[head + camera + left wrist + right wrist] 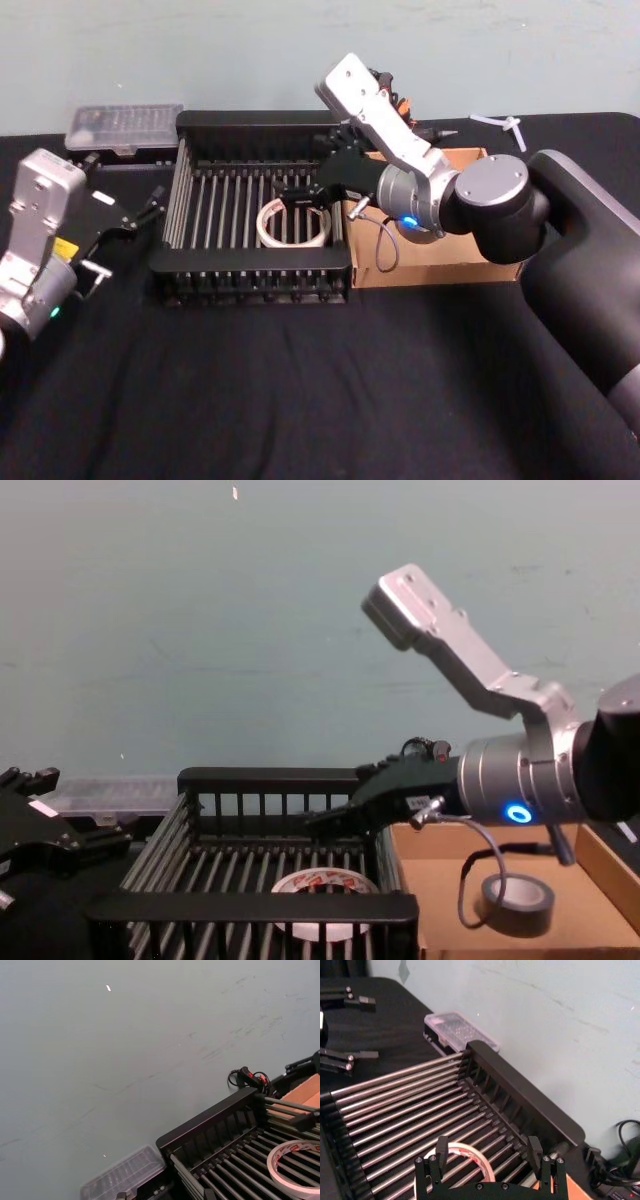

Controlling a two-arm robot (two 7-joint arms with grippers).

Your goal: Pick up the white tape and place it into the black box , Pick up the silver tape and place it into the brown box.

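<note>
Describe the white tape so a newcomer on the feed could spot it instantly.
Find the black box, the large slatted crate at mid-table. The white tape lies flat on its barred floor near the right wall, below the open right end effector. Unlike the silver tape in the brown box, it is pale with red print.

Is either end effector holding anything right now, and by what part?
Nothing is held. The right end effector is open above the white tape lying in the black box; the left end effector is empty.

1. We count two tape rolls: one white tape (293,224) and one silver tape (516,903)
2. We count two boxes: one black box (250,261) and one brown box (452,265)
3. We count one clear plastic case (124,128)
</note>
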